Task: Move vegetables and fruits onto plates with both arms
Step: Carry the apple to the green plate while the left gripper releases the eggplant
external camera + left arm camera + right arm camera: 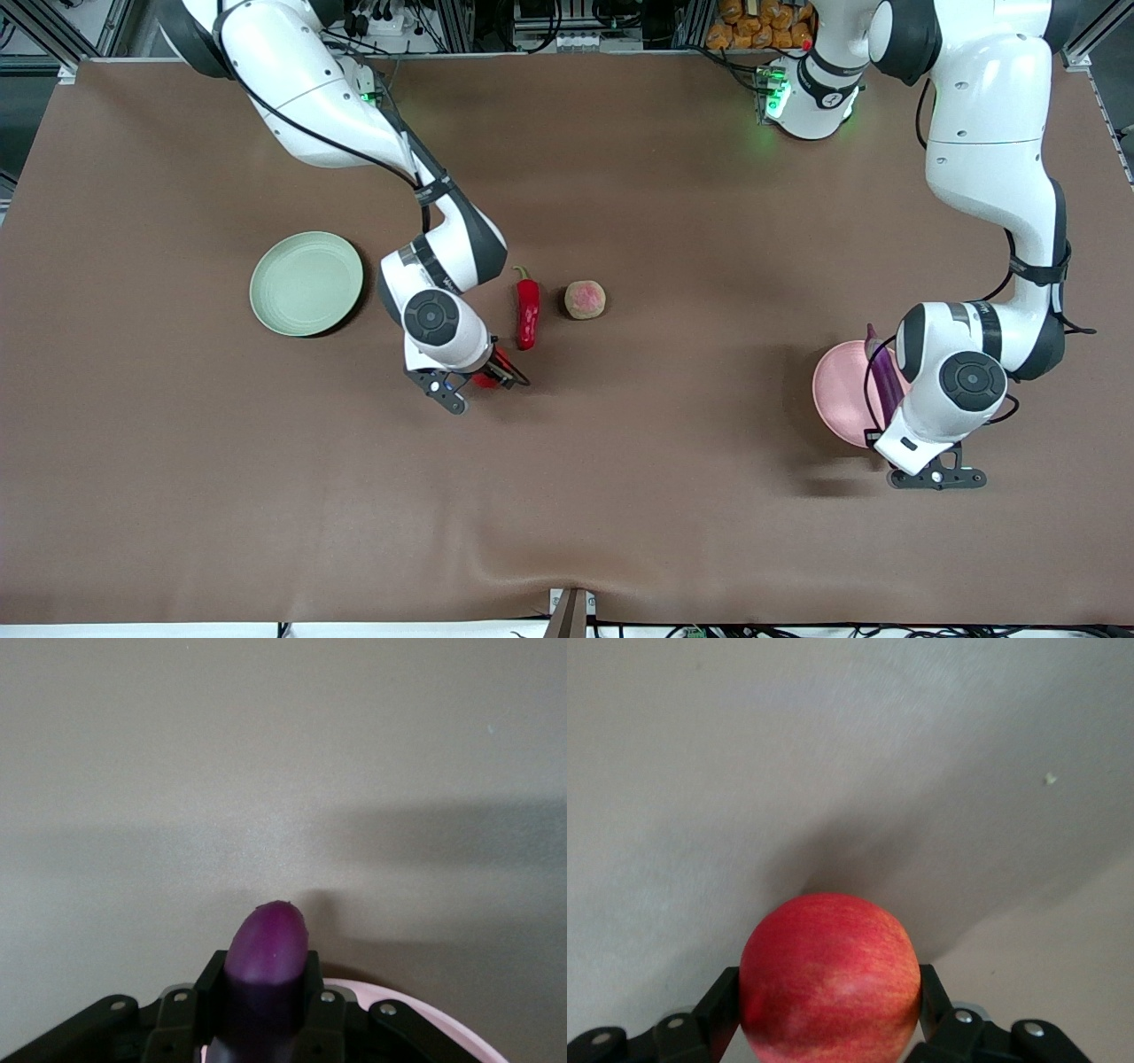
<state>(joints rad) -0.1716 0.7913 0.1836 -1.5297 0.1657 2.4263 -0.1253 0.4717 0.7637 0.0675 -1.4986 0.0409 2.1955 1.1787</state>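
Eggplant (267, 950) in left gripper (266, 1010) over pink plate (842, 390)

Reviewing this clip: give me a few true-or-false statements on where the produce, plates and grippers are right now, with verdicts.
1. The left gripper holds the purple eggplant over the pink plate. True.
2. The green plate carries the red chili pepper. False: the plate carries nothing; the pepper lies on the table beside the yellowish fruit.
3. The right gripper has its fingers on either side of the round red fruit. True.
4. The yellowish fruit sits on the pink plate. False: it rests on the table.
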